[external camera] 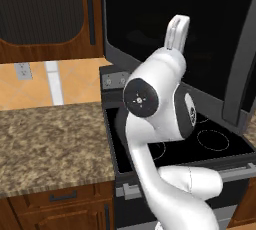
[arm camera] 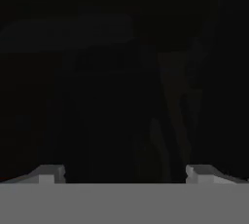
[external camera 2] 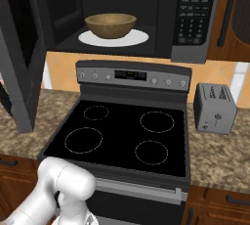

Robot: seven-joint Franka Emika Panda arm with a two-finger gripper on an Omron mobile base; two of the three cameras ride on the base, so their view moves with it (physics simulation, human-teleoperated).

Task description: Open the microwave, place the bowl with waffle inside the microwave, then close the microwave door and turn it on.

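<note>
Bowl is in; you still have the door and the start button.
The bowl (external camera 2: 110, 25) sits inside the microwave (external camera 2: 166, 18); its door (external camera 2: 22, 57) hangs open left, and your gripper (arm camera: 125, 173) fingers are spread, empty.

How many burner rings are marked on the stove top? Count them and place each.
4. On the stove: back left, back right, front left, front right. None looks hidden in the right base view.
</note>
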